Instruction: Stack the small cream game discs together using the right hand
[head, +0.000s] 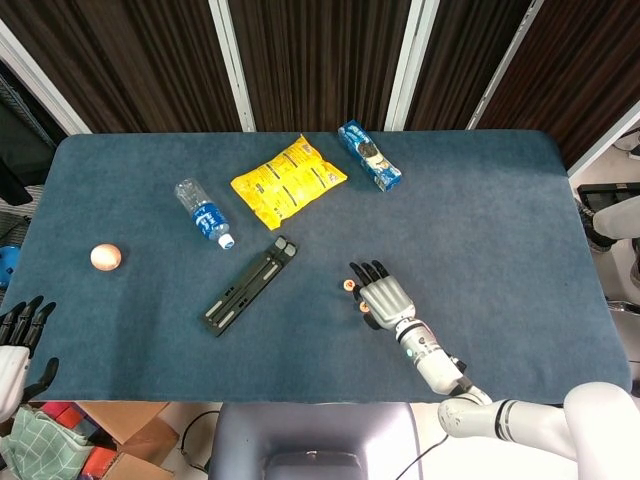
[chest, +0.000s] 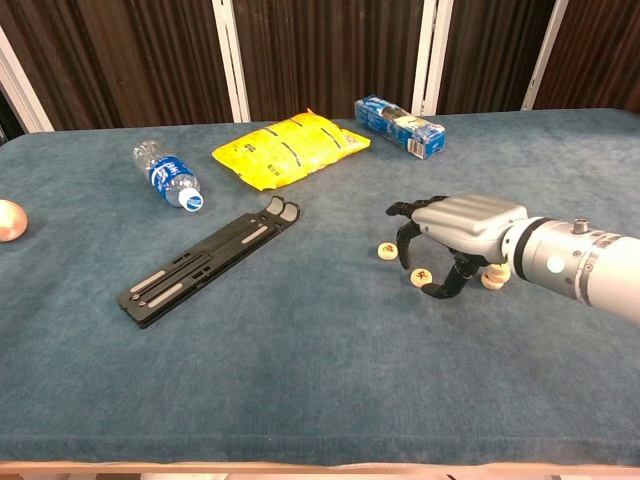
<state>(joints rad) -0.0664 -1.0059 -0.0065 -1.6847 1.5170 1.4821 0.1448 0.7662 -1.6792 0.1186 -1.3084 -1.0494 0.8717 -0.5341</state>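
Dark curtains hang behind a blue-covered table (chest: 300, 380), and the right robot hand (chest: 450, 235) hangs low over the discs near its front right part. Its fingers are curled downward with the thumb tucked beneath, arched around the middle disc (chest: 421, 276); whether the tips touch that disc I cannot tell, and it seems to hold nothing yet. A second loose disc (chest: 387, 251) lies just beside it to the left, and a short stack (chest: 493, 276) sits near on the right, partly hidden behind the wrist. To do this step well, the thumb and one fingertip should probably close on the disc's rim from opposite sides, low enough to catch the thin edge without pressing it into the cloth, then lift it level and carry it right to the stack, setting it down centred so the pile does not topple. The discs are small, round, flat and cream, with a reddish mark on the top face, so they likely slip easily if pinched off-centre. In the head view the middle disc shows beside the hand's fingers, and the left one (head: 349, 285) shows too. The left robot hand (head: 20, 340) is held above the table near its far left edge, fingers spread, holding nothing.
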